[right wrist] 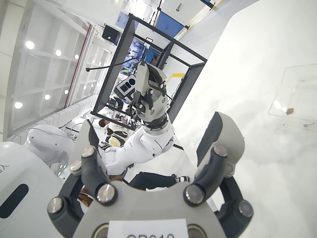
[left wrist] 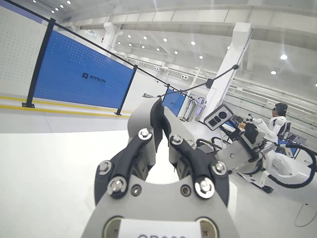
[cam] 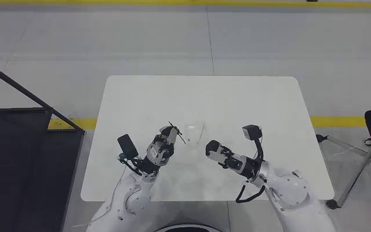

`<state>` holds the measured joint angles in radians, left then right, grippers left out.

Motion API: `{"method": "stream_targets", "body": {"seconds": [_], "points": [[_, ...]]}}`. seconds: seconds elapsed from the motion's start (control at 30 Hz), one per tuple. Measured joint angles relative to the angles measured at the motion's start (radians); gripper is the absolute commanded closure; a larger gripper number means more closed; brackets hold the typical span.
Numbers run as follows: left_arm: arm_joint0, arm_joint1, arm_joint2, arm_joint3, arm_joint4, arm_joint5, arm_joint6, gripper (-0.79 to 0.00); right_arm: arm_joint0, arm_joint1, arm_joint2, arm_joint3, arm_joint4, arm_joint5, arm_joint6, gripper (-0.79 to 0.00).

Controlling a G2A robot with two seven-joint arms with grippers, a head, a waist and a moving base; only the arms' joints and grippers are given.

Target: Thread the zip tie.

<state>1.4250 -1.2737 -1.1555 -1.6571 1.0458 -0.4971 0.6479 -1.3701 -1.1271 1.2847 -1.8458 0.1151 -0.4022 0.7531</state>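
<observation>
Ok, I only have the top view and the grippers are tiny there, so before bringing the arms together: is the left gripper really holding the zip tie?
Observer: Yes, the left wrist view shows the left gripper shut on the zip tie, with a long stretch sticking out beyond it.
Operator: And the right one?
Observer: The right gripper is open, nothing between its fingers.
Operator: Are they lined up?
Observer: Roughly; the right wrist view frames the left gripper between its open fingers, farther off.

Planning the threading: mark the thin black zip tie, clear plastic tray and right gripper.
thin black zip tie (left wrist: 209, 82), left wrist view, block on strap.
clear plastic tray (cam: 195, 134), top view, bare floor.
right gripper (right wrist: 152, 119), right wrist view, between fingertips.
</observation>
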Motion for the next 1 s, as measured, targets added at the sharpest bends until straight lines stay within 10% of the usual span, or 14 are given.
{"method": "stream_targets", "body": {"seconds": [0.37, 0.47, 1.0], "points": [[0.008, -0.006, 0.021, -0.018, -0.011, 0.024, -0.026, 0.0, 0.051, -0.013, -0.073, 0.038, -0.005, -0.062, -0.045, -0.785], [0.006, -0.008, 0.024, -0.015, -0.013, 0.021, -0.037, 0.0, 0.082, -0.02, -0.104, 0.081, -0.022, -0.094, -0.066, -0.588], [0.002, -0.015, 0.022, -0.009, -0.039, 0.005, -0.051, 0.0, 0.174, -0.049, -0.208, 0.185, -0.16, -0.088, -0.207, -0.336]]}}
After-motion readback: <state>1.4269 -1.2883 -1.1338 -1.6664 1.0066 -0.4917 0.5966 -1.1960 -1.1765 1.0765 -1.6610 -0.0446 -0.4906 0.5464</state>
